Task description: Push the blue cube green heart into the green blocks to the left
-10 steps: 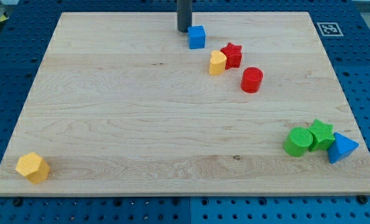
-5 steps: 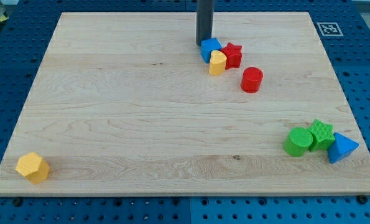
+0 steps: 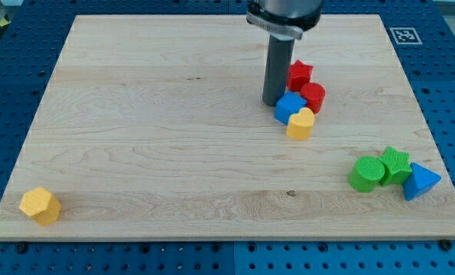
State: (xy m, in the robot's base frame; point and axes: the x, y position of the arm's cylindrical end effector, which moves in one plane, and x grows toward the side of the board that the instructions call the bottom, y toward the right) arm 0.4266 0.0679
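Observation:
My tip [image 3: 273, 102] rests against the upper-left side of the blue cube [image 3: 288, 106], a little right of the board's centre. The yellow heart [image 3: 300, 123] touches the cube at its lower right. The red cylinder [image 3: 313, 95] and the red star [image 3: 299, 74] sit just right of and above the cube, packed close to it. The green cylinder [image 3: 365, 173] and the green star [image 3: 395, 163] stand together at the lower right, well apart from the cube. No green heart shows.
A blue triangular block [image 3: 420, 181] touches the green star on its right, near the wooden board's [image 3: 151, 137] right edge. A yellow hexagonal block [image 3: 40, 205] sits at the lower-left corner. A marker tag [image 3: 404, 35] lies at the top right.
My tip has moved down and right, pushing the blue cube into the yellow heart and carrying both down-right. The red star and red cylinder have shifted slightly.

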